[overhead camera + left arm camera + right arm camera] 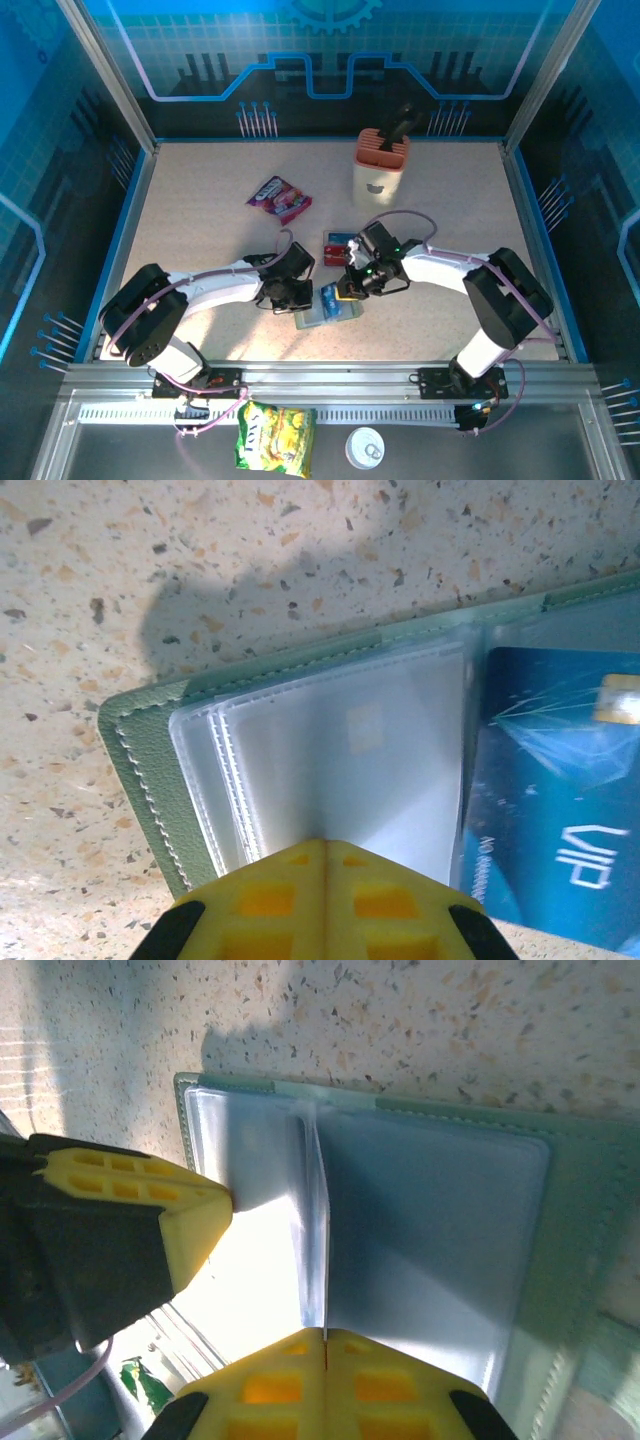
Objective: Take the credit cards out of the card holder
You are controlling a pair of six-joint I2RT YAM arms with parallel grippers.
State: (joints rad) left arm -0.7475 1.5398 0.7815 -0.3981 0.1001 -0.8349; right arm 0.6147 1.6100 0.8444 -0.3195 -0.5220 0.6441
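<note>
The grey-green card holder (pixel 322 316) lies open on the speckled table between the two arms. In the left wrist view its stitched green edge (pixel 140 770) frames clear pocket sheets, and a blue credit card (pixel 560 800) marked VIP sits in the right panel. My left gripper (pixel 325 842) is shut, tips against a clear sheet; whether it pinches it I cannot tell. My right gripper (pixel 325 1332) is shut on a clear pocket leaf that stands up from the holder's (pixel 560 1260) fold. The left gripper (pixel 222 1210) touches the left panel there. Red cards (pixel 338 247) lie on the table behind the grippers.
A beige knife block (pixel 380 165) stands at the back, with a purple-red snack packet (pixel 279 197) to its left. A yellow-green packet (pixel 275 438) and a white lid (pixel 365 448) lie in front of the arm bases.
</note>
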